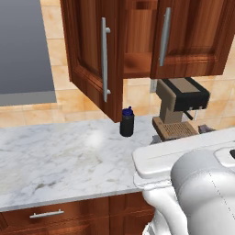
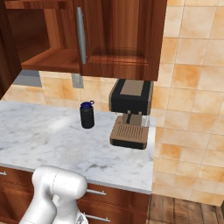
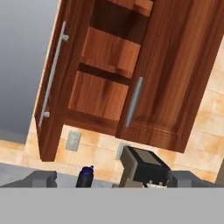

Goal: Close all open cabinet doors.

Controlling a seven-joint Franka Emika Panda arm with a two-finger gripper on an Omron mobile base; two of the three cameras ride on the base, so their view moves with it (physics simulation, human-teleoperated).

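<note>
Two cabinet doors hang over the marble counter [image 1: 55, 160]. On the left, the open door [image 1: 94, 59] swings out toward the near side, its long silver handle [image 1: 105, 58] facing the room and the shelves behind it bare to view. Right of it, the closed door [image 1: 193, 39] sits flush with the cabinet frame, handle [image 1: 164, 36] upright near its left edge. Below the open door's lower corner a dark bottle [image 1: 127, 122] with a blue cap stands on the counter, and farther right a coffee machine [image 1: 180, 108] sits against the tiled wall [image 2: 192, 87].

From the hand view, the gripper [image 3: 112, 180] points up at the cabinet from below, both doors well above and beyond its fingertips [image 3: 40, 178], touching neither. The tips stand wide apart with nothing between them. The open door [image 3: 54, 87] lies up and left of the jaws, the closed door [image 3: 175, 74] up and right.
</note>
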